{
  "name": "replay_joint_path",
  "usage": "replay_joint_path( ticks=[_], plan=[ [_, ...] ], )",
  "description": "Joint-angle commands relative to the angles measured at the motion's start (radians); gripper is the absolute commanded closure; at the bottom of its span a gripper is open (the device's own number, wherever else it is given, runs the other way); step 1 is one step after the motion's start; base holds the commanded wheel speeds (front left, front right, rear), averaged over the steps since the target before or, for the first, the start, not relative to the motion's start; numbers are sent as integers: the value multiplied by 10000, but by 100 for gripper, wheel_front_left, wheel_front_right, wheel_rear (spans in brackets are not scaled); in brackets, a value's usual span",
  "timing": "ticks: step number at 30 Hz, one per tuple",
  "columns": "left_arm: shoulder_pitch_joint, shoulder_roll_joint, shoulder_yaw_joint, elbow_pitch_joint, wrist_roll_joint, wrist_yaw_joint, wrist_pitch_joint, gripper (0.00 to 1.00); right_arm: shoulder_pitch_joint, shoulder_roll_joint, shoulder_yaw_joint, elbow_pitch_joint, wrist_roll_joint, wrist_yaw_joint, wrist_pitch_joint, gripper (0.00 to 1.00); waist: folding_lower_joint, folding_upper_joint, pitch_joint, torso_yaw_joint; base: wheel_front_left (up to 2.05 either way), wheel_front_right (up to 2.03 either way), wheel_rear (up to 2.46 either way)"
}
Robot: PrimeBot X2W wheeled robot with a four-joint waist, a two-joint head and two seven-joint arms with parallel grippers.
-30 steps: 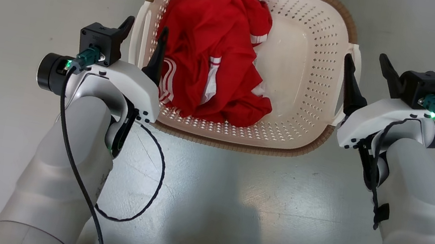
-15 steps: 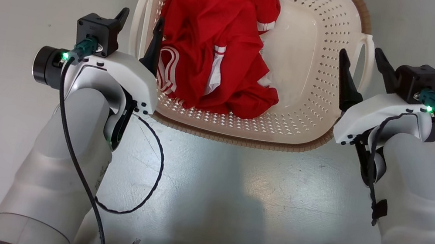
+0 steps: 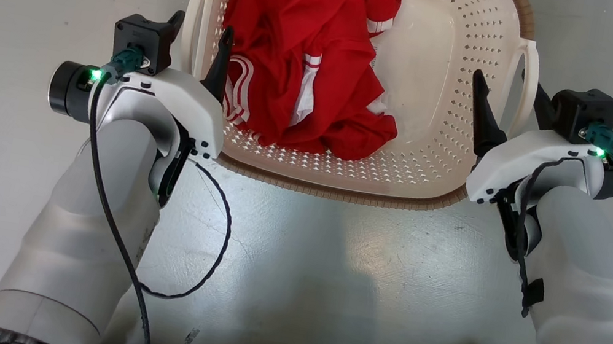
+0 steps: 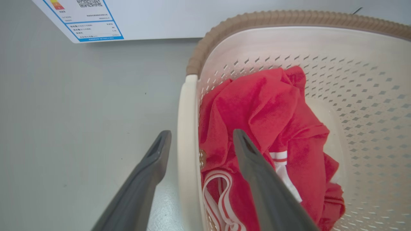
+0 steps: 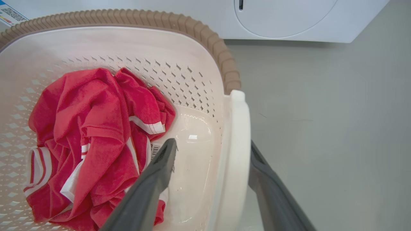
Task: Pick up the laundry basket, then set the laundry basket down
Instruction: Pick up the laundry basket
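Floor: pale grey floor [image 3: 326, 275] with a glossy patch, just behind both pincers on the robot's side.
Left pincer [image 3: 200, 33]: spread, gripping nothing. One dark finger is outside the basket wall and the other is inside it.
Left handle [image 4: 186, 144]: a white loop standing in the gap between the left pincer's fingers, with daylight on both sides.
Right pincer [image 3: 505, 84]: also spread, with one finger inside the basket and one outside.
Right handle [image 5: 236, 154]: between the right pincer's fingers. It hides part of the outer finger, so I cannot tell whether they touch.
Laundry basket [image 3: 334, 192]: cream with a brown rim, on the floor between the two pincers and reaching ahead of their fingertips.
Red garment [image 3: 303, 41]: crumpled and white-striped, against the left pincer's inner finger.
Garment tag [image 5: 155, 149]: by the tip of the right pincer's inner finger, printed with a barcode. The print is too small to read.
Washing machine [image 5: 289, 19]: white, beyond the basket's far rim.
Sticker [image 4: 86, 17]: on the machine, far ahead of the left pincer. It has a blue border and a QR code, and the text is illegible.
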Motion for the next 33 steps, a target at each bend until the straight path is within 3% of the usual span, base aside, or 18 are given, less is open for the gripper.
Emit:
replay_joint_path(
  ticks=[1,33],
  plan=[
    [99,223,139,11,-67,-2,-55,0,253,219,208,22,110,62,-107,0,0,0,14,-2,0,0,0],
    [-367,223,-139,1035,-156,68,-55,0,34,219,795,567,655,62,-107,0,0,0,229,-11,0,0,0]
  ],
)
